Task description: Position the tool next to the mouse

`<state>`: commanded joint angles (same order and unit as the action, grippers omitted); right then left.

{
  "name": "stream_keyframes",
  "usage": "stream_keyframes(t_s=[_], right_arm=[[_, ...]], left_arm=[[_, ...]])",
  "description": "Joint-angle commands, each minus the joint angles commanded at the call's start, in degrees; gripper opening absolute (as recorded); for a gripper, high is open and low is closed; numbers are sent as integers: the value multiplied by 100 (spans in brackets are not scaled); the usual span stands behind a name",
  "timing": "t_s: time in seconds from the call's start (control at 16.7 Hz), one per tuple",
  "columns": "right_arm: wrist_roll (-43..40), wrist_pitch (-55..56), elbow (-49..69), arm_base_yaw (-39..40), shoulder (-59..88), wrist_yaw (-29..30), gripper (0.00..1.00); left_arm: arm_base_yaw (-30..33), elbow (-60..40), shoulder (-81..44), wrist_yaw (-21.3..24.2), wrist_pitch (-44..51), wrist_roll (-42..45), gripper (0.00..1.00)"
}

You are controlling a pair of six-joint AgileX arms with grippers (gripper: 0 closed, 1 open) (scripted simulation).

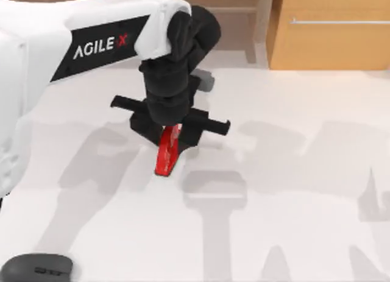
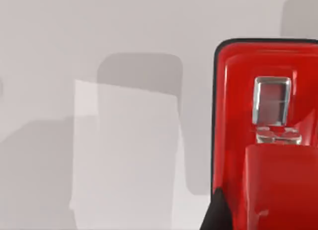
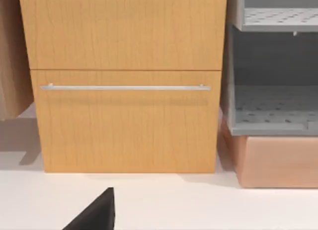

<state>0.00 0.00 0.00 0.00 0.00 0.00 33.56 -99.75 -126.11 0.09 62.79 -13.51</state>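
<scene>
My left gripper [image 1: 167,136] hangs over the middle of the white table [image 1: 304,190], its black fingers pinching the glossy red wedge-shaped tool [image 1: 167,151], which points down and toward the near side. The dark grey rounded mouse [image 1: 36,268] lies at the near left corner, well apart from the tool. For the right gripper, I cannot tell how its fingers stand; its wrist view faces a wooden cabinet [image 3: 124,81].

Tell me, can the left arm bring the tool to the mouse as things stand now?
Probably yes. The left claw sits on the red tool, and only bare table lies between it and the mouse at the near left edge.
</scene>
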Motion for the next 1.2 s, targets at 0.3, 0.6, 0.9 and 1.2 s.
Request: stream_keyframes(t_s=[0.3,0.6,0.9,1.2], right_arm=[[0,0,0,0,0,0,100],[0,0,0,0,0,0,100],[0,0,0,0,0,0,100],[0,0,0,0,0,0,100]], left_arm=[[-1048,1330,889,-29,-335,185,0],[-2071,2546,1807,-46,-651,389,0],[-2375,2919,2106,-50,-765,446,0],[-2345,2871,2120,-47,-788,455,0]])
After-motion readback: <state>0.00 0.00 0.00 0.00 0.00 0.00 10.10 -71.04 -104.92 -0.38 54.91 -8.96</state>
